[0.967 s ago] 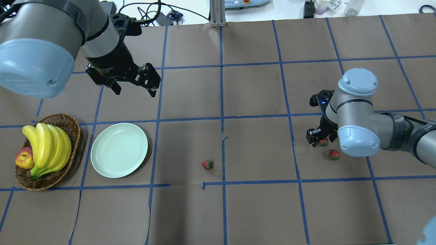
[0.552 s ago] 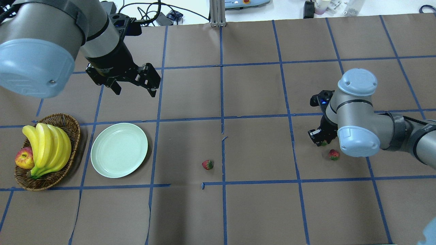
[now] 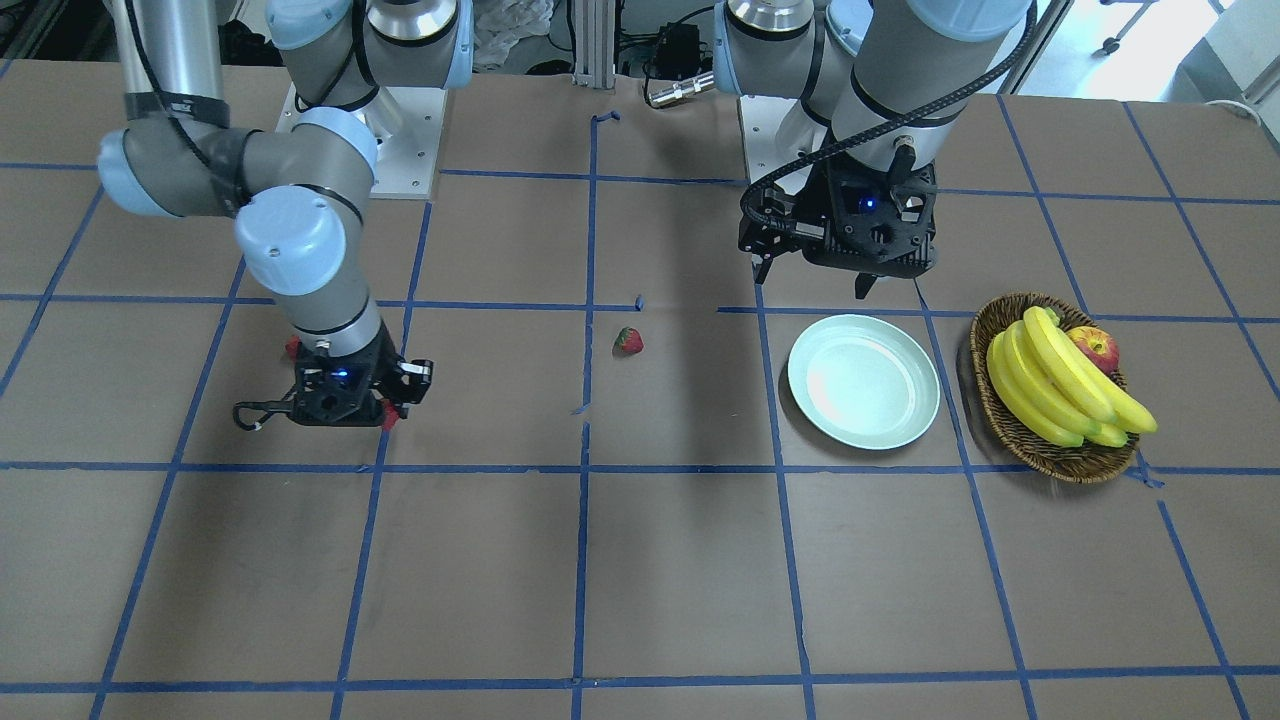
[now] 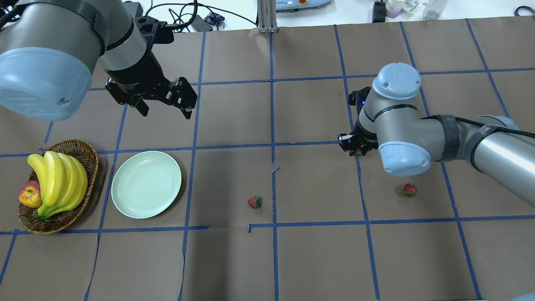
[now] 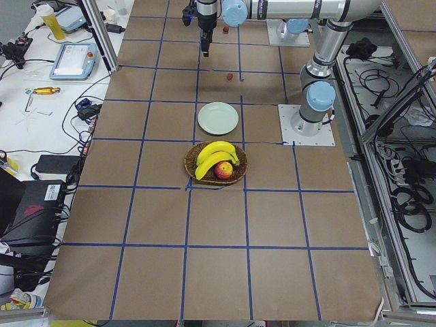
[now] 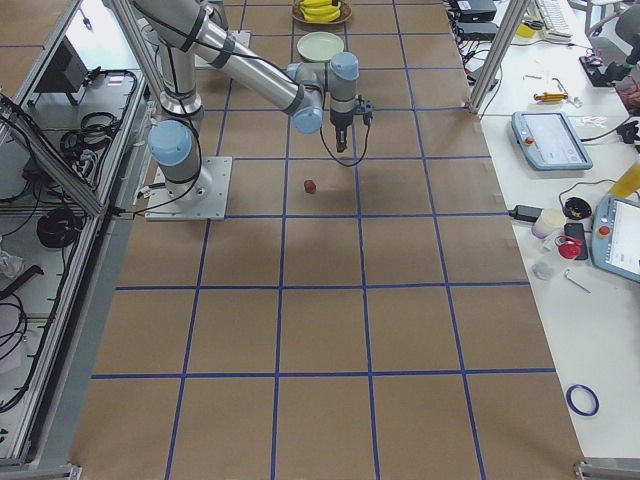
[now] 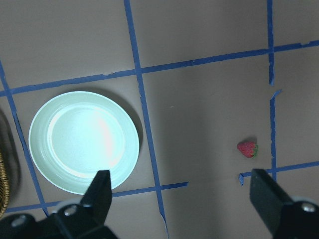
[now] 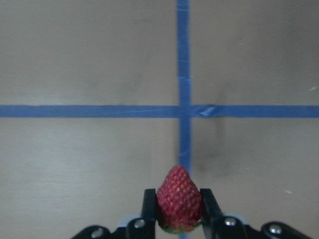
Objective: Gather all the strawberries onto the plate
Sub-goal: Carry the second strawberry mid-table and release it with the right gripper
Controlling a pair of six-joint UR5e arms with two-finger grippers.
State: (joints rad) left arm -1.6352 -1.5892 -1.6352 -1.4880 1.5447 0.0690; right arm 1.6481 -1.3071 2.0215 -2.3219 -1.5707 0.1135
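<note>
Overhead: right jaws clamp 1 strawberry (image 4: 357, 153), raised off the counter (image 4: 309, 259). 2 others lie loose: middle strawberry (image 4: 255, 202), right strawberry (image 4: 409, 190). At left, plate (image 4: 146, 184) beside basket (image 4: 90, 156); beyond it, left jaws spread wide.
Right wrist: strawberry (image 8: 179, 205) pinched, tip forward.

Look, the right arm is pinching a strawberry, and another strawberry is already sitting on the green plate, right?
Not quite: the plate is bare, as the overhead view shows. The right gripper does pinch one strawberry in its fingers; a second strawberry and a third strawberry lie on the table.
</note>
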